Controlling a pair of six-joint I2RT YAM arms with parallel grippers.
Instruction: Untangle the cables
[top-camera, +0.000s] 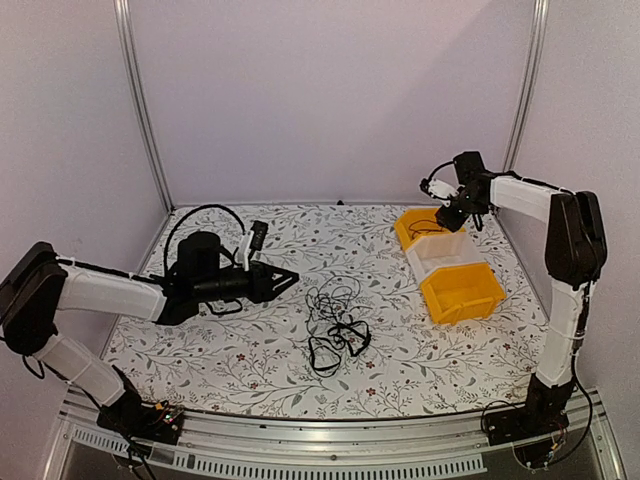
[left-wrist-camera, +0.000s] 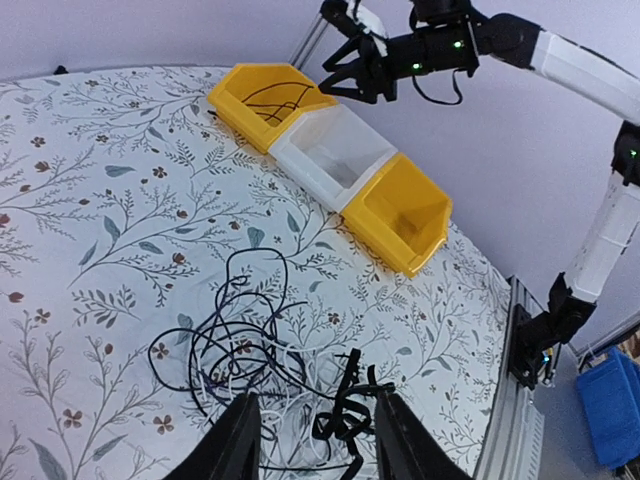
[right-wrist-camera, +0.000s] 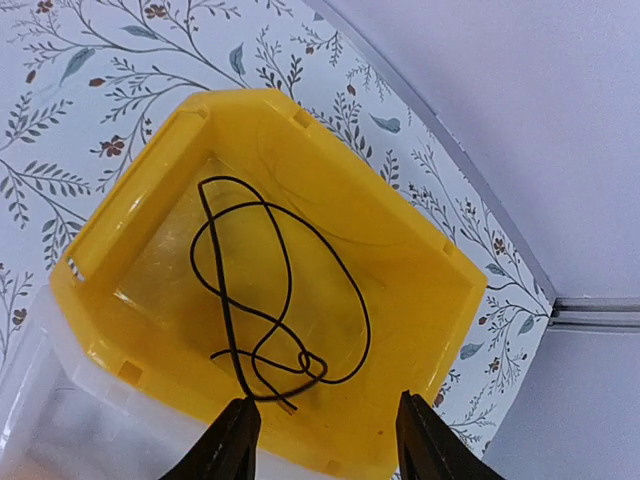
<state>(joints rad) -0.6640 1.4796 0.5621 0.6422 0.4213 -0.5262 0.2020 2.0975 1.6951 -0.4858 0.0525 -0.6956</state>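
A tangle of thin black and white cables (top-camera: 335, 325) lies mid-table; in the left wrist view the cables (left-wrist-camera: 262, 355) lie just ahead of the fingertips. My left gripper (top-camera: 290, 277) is open and empty, hovering left of the pile, also seen in its wrist view (left-wrist-camera: 318, 440). One thin black cable (right-wrist-camera: 268, 300) lies looped inside the far yellow bin (right-wrist-camera: 420, 290). My right gripper (top-camera: 447, 218) is open and empty above that bin (top-camera: 409, 228), and its wrist view (right-wrist-camera: 325, 440) shows nothing between its fingers.
Three bins stand in a row at the right: the far yellow bin, a clear white bin (top-camera: 445, 254) and a near yellow bin (top-camera: 462, 292). Metal frame posts (top-camera: 140, 110) and grey walls bound the patterned table.
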